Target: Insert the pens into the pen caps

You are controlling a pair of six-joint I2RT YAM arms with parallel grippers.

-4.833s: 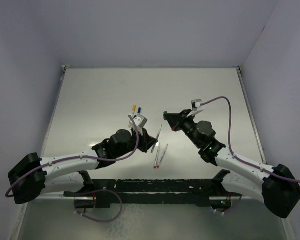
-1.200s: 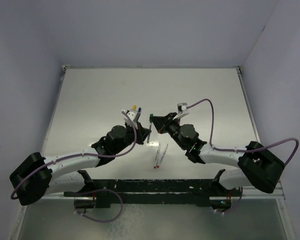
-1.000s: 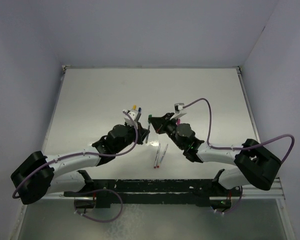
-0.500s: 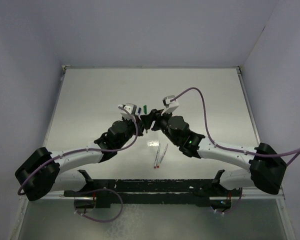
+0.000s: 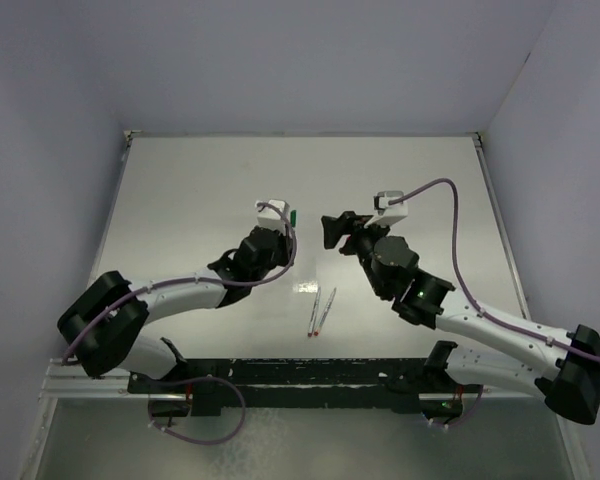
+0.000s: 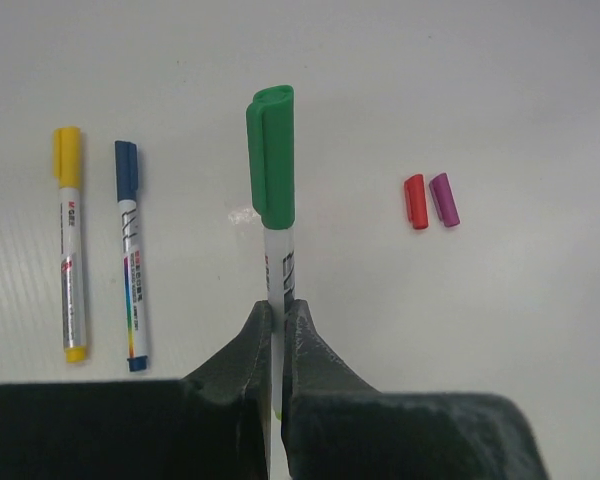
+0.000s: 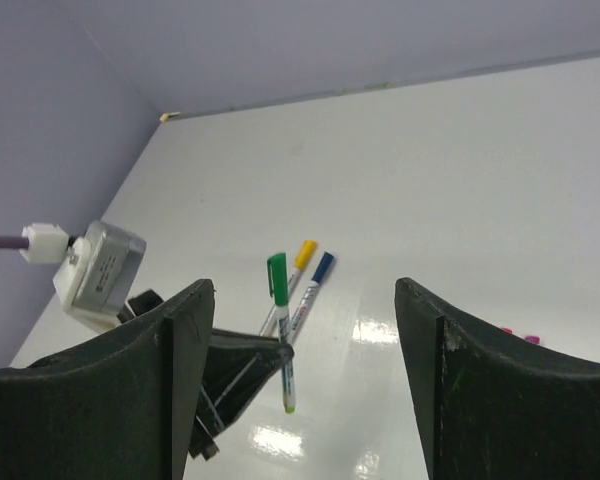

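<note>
Left wrist view, far left: yellow-capped pen (image 6: pixel 68 245) flat on the white table (image 6: pixel 520 100). Just beside it, parallel and not touching: blue-capped pen (image 6: pixel 130 255).

Centre: left gripper (image 6: pixel 280 325) pinched fully closed on the barrel of a green-capped pen (image 6: pixel 273 190). Cap end pointing away from the fingers, pen held off the table.

Right of that: red cap (image 6: pixel 415 201) and purple cap (image 6: pixel 444 199), loose on the table, side by side. Touching or a hair apart, cannot tell which.

Top view, further right: right gripper (image 5: pixel 332 229) spread wide, nothing in it, facing the left gripper across a small gap. Green cap between the two.

Nearer the arm bases, between the arms: two more pens (image 5: pixel 313 313), lying side by side on the table.

Right wrist view: green-capped pen tilted steeply in the left fingers, yellow-capped and blue-capped pens on the table behind it.
</note>
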